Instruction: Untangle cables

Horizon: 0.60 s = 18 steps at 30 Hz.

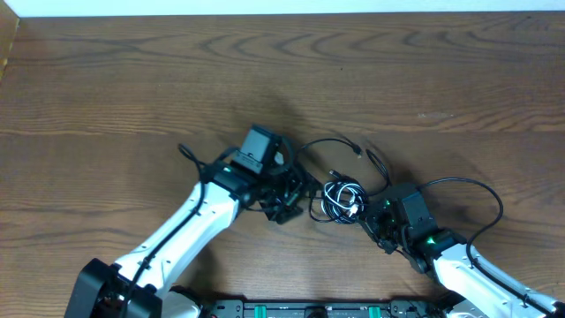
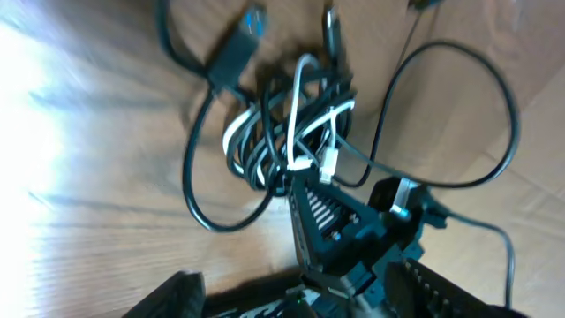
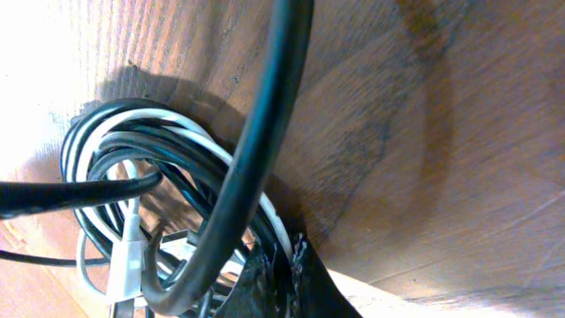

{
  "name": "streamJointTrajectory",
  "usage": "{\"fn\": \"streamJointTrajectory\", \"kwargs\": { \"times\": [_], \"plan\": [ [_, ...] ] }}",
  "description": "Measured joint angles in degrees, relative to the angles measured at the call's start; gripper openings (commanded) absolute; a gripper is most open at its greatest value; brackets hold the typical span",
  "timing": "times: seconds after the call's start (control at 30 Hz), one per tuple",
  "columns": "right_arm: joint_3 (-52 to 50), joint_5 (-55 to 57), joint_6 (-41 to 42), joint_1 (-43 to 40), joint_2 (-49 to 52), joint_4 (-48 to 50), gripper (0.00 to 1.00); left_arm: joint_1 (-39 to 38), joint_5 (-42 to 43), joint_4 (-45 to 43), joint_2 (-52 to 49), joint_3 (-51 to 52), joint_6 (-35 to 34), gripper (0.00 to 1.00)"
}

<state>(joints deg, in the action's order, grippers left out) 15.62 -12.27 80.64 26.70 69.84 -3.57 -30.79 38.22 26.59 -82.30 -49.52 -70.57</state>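
- Closest to the robot's side of the tabletop (image 1: 106,88), a black base rail (image 1: 309,310) lies along the edge. The left arm (image 1: 190,225) and right arm (image 1: 472,278) reach from there toward the middle.
- The left jaws stand wide open with nothing between them, just beside the left side of the tangle.
- The right jaws are closed tight, with their tips pressed into the right side of the tangle at a white strand. Whether a strand is actually pinched between them cannot be told.
- The cables (image 1: 342,199) lie on the wood between the two sets of jaws, one white cord and black ones wound into a tight knot.
- A black strand (image 3: 256,132) runs close across the right wrist view and hides part of the coil behind it.
- A dark plug with a blue tip (image 2: 243,40) lies beside the knot in the left wrist view.
- Beyond the knot, a loose black loop (image 1: 327,141) arcs toward the far side and ends in a small plug (image 1: 356,148).
- The right arm's own thicker cord (image 1: 485,199) curves out to the right, well apart from the knot.
- Farthest off, a pale strip (image 1: 265,7) runs along the far edge of the tabletop.
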Motion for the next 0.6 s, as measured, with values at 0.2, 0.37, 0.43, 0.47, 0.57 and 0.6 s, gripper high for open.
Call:
{"fn": "streamJointTrajectory", "kwargs": {
  "times": [0.2,0.37,0.43,0.47,0.57,0.6],
  "plan": [
    [0.0,0.0,0.0,0.0,0.0,0.0,0.01,-5.2,-1.6,1.8,0.0,0.0,-8.8,0.95],
    [0.0,0.0,0.0,0.0,0.0,0.0,0.01,-7.2,-6.3,4.8,0.0,0.0,-21.4,0.95],
    [0.0,-0.1,0.0,0.0,0.0,0.0,0.01,-8.1,-8.3,3.9,0.0,0.0,-26.2,0.95],
    [0.0,-0.1,0.0,0.0,0.0,0.0,0.01,-8.5,-9.0,2.8,0.0,0.0,-28.0,0.95],
    [0.0,-0.1,0.0,0.0,0.0,0.0,0.01,-9.9,-11.0,-1.2,-0.4,0.0,-31.8,0.94],
    [0.0,-0.1,0.0,0.0,0.0,0.0,0.01,-10.4,-11.4,-2.6,-1.0,0.0,-33.2,0.94]
  ]
}}
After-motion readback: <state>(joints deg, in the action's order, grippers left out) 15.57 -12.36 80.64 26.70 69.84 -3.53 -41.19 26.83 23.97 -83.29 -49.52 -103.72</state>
